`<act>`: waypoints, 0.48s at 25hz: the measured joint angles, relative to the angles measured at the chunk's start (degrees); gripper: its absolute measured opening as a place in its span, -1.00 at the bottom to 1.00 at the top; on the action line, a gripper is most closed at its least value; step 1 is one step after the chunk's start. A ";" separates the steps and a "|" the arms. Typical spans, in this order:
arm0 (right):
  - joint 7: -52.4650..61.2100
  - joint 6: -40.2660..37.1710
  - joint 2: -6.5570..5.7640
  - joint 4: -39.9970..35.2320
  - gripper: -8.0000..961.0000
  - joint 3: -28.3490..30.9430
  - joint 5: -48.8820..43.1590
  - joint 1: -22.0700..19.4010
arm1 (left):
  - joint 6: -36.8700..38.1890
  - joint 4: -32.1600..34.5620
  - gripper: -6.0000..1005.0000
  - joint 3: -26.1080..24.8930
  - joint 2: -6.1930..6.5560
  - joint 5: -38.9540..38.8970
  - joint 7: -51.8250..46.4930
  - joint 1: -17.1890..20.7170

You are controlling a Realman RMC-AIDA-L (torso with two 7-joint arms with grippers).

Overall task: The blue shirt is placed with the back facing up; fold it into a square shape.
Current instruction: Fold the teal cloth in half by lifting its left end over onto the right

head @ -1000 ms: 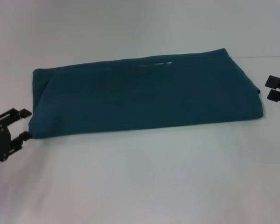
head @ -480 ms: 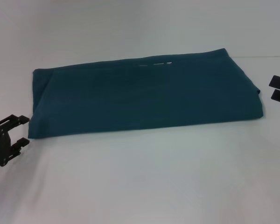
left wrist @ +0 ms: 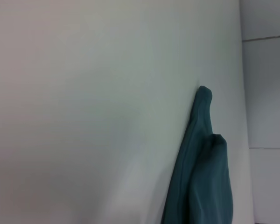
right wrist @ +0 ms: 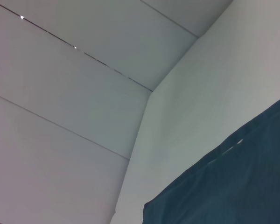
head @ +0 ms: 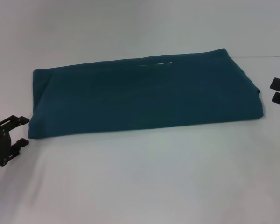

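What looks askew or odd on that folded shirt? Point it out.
Little stands out. The blue shirt lies flat as a wide rectangle, not yet a square. A thin white sliver peeks out along its far fold. The left gripper and right gripper sit open, clear of the shirt's ends.

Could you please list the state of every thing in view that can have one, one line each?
Dark teal-blue cotton shirt: folded into a flat wide rectangle, plain side up, not held by either claw.
Left black claw: open, beside the shirt's near left corner, apart from it.
Right black claw: open, off the shirt's right edge, not touching it.
White table: bearing the shirt.
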 joint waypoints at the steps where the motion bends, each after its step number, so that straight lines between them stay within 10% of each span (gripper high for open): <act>1: -0.06 0.06 -0.04 0.23 0.62 0.01 0.00 0.00 | -0.23 -0.15 0.36 0.02 0.00 0.03 0.20 -0.18; 12: -0.21 0.29 -0.32 1.06 0.62 0.00 0.00 -0.09 | -1.88 -1.24 0.36 0.21 0.00 0.47 0.60 -1.33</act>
